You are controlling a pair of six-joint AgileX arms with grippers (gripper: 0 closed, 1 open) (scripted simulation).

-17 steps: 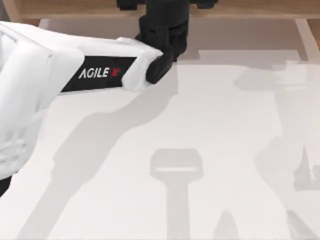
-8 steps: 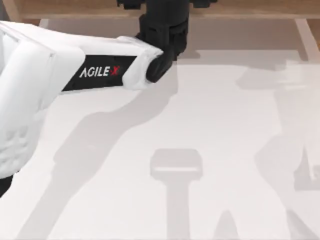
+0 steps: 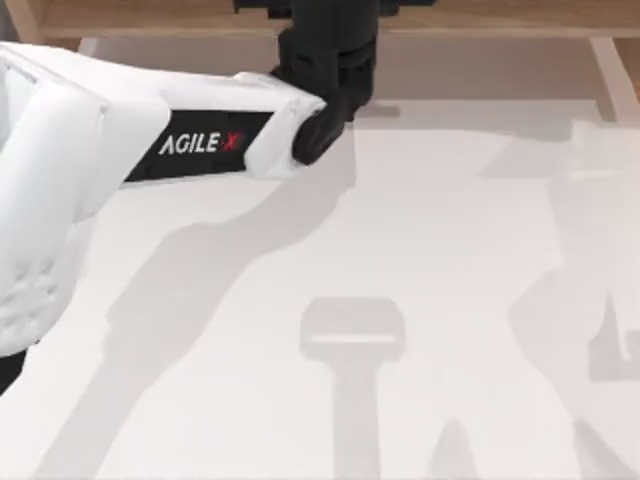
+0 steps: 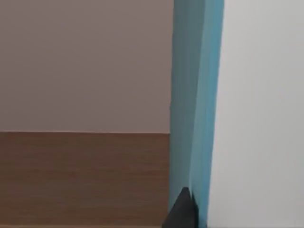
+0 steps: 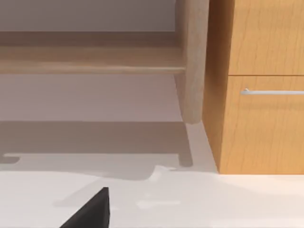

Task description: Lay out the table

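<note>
Since a second ago my left arm (image 3: 150,150) has barely shifted — it still reaches across the far left of the white tabletop (image 3: 450,260), and the shadows at the right edge have drifted slightly. The tabletop spreads below me under soft shadows. My left wrist view faces a blue upright panel (image 4: 194,109), my right wrist view a wooden cabinet (image 5: 261,95) with a drawer handle (image 5: 273,91) — whether either gripper is spread or pressed together I cannot tell.

The top camera looks straight down on the table (image 3: 420,250), close over the left arm (image 3: 150,140); the right wrist camera looks low across the same white top toward a wooden cabinet (image 5: 256,95); the left wrist camera faces a blue panel (image 4: 194,104) at close range.
</note>
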